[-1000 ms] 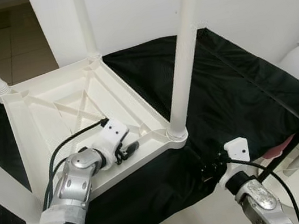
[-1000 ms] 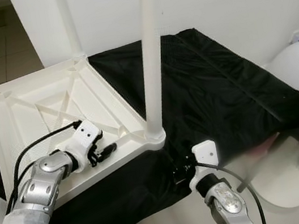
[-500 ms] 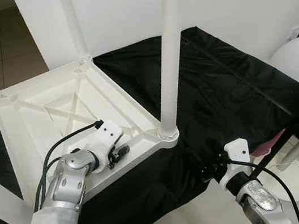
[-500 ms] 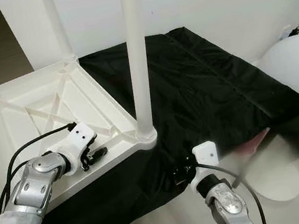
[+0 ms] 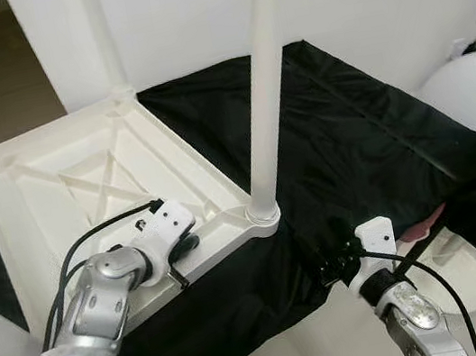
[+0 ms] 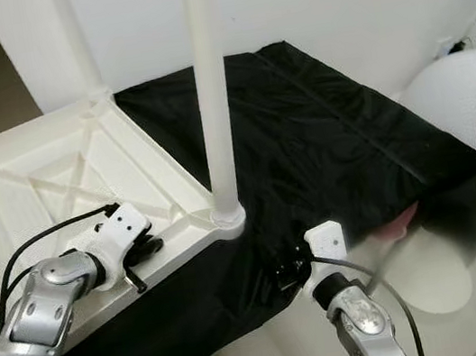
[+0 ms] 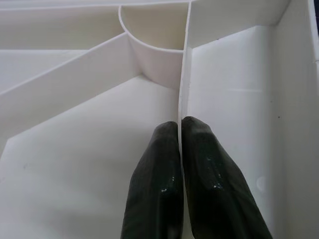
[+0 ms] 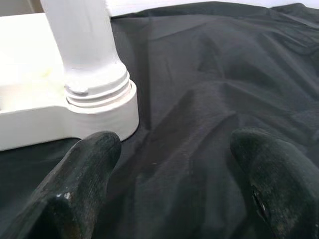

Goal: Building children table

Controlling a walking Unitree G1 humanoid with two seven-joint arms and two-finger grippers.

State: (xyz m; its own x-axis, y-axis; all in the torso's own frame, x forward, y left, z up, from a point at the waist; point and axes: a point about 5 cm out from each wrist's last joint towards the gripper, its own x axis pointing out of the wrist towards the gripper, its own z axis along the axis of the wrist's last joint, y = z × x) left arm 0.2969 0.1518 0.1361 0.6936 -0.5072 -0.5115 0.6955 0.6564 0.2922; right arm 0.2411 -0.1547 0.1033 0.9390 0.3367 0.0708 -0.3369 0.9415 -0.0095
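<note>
Nearest: right end effector spread wide, released, gripping nothing, low at the front edge of the black cloth and aimed at the threaded collar of the closest leg. Just beyond: left end effector clenched on a thin rib inside the overturned table, which lies top-down on the draped worktop.

Probably checking or seating that corner leg. To do it well: keep the rib pinched firmly so the frame cannot slide on the slippery cloth; bring the free fingers around the leg low, close above the collar; turn squarely, without tilting the leg; avoid snagging the cloth.

Counted: one table, four legs standing upright in their corners, two end effectors.
</note>
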